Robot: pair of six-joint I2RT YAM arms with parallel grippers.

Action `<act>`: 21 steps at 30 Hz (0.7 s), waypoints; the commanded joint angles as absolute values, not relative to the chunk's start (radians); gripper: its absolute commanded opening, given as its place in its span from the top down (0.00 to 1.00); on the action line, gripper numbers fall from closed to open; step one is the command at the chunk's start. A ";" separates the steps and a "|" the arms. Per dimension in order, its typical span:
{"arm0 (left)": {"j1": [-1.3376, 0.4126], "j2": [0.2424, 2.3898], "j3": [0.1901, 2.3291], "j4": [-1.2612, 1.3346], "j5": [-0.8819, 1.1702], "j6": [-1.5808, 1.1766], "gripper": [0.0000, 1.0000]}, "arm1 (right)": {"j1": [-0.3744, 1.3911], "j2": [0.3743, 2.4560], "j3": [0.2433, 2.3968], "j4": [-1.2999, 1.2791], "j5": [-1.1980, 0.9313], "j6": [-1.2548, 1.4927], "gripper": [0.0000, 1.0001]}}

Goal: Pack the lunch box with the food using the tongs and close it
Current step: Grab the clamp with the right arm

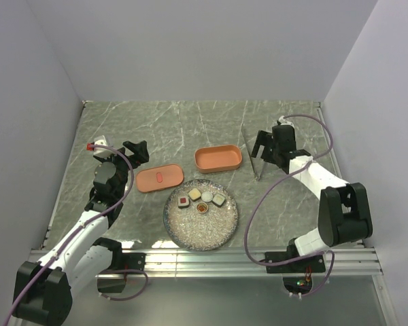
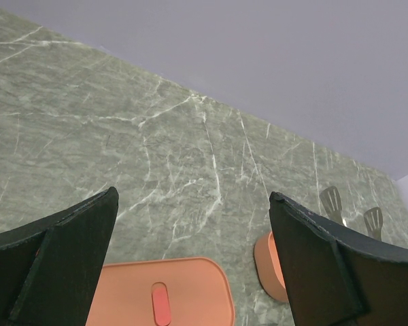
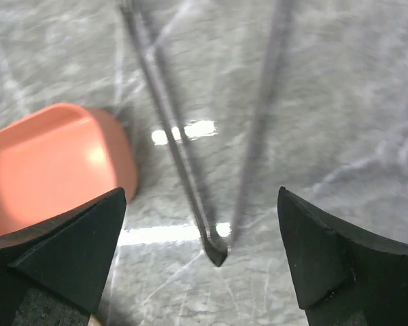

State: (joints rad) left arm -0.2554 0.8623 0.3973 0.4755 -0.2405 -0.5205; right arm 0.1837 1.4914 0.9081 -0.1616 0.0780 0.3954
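The salmon-orange lunch box tray [image 1: 218,158] stands open beyond the plate, with its flat lid [image 1: 160,178] lying to the left. Several food pieces [image 1: 201,200] sit in a row on the speckled plate [image 1: 204,234]. The thin metal tongs [image 1: 256,157] lie on the table right of the tray. My right gripper [image 1: 264,153] hovers over them, open. In the right wrist view the tongs' joined end [image 3: 216,250] sits between the spread fingers, touching neither, and the tray [image 3: 54,163] is at the left. My left gripper [image 1: 137,151] is open above the lid [image 2: 163,292].
Grey walls close in the marble table on three sides. The left wrist view shows the tray's end [image 2: 266,261] and the tongs' flat tips [image 2: 332,200] far off. The arm bases and a metal rail [image 1: 211,261] line the near edge.
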 commanded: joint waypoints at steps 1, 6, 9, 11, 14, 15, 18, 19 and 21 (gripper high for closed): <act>-0.252 0.853 0.399 0.522 -0.241 -0.532 0.01 | 0.192 1.473 0.885 -0.087 -0.023 0.342 0.00; -0.252 0.841 0.394 0.522 -0.236 -0.534 0.01 | 0.193 1.564 0.945 -0.152 -0.002 0.345 0.00; -0.252 0.836 0.393 0.522 -0.239 -0.532 0.01 | 0.198 1.623 0.985 -0.172 -0.002 0.347 0.00; -0.252 0.831 0.391 0.522 -0.239 -0.532 0.00 | 0.207 1.658 1.026 -0.211 0.047 0.348 0.00; -0.252 0.827 0.388 0.523 -0.242 -0.532 0.01 | 0.215 1.713 1.066 -0.241 0.060 0.348 0.00; -0.252 0.827 0.387 0.523 -0.244 -0.534 0.01 | 0.218 1.729 1.074 -0.245 0.057 0.348 0.00; -0.252 0.830 0.388 0.525 -0.242 -0.532 0.01 | 0.222 1.756 1.104 -0.270 0.075 0.353 0.00; -0.252 0.831 0.388 0.523 -0.244 -0.532 0.01 | 0.221 1.770 1.115 -0.285 0.084 0.356 0.00; -0.252 0.833 0.391 0.522 -0.241 -0.532 0.01 | 0.225 1.805 1.149 -0.322 0.091 0.362 0.02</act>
